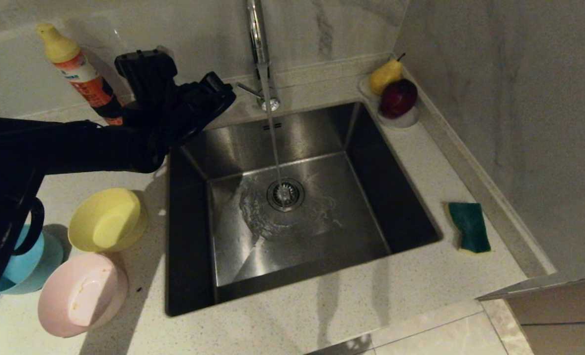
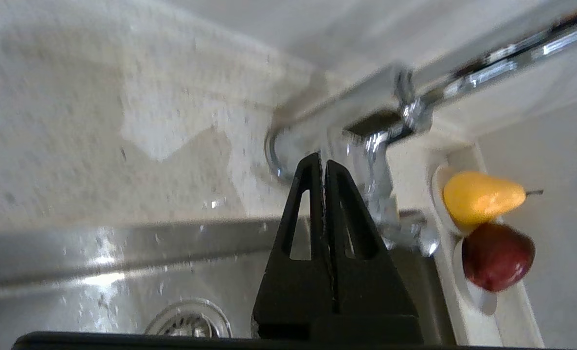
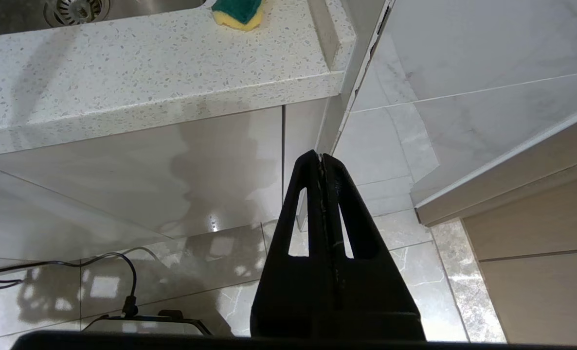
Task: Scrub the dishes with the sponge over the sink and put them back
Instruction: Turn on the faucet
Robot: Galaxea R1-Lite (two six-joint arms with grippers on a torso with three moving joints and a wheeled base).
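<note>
Three dishes stand on the counter left of the sink (image 1: 189, 236): a yellow bowl (image 1: 107, 219), a light blue bowl (image 1: 26, 264) partly behind my left arm, and a pale pink bowl (image 1: 83, 295). The sponge (image 1: 470, 227) lies green face up on the counter right of the sink, also visible as sponge (image 3: 237, 10). Water runs from the tap (image 1: 258, 49) onto the drain (image 1: 285, 194). My left gripper (image 1: 223, 93) is shut and empty, its tips (image 2: 323, 158) close to the tap base (image 2: 366, 160). My right gripper (image 3: 321, 155) hangs shut and empty in front of the counter, higher than its edge.
An orange bottle with a yellow cap (image 1: 80, 74) leans at the back left. A white fruit dish (image 1: 406, 118) with a pear (image 1: 385, 75) and a red apple (image 1: 398, 97) sits in the back right corner. A wall closes the right side.
</note>
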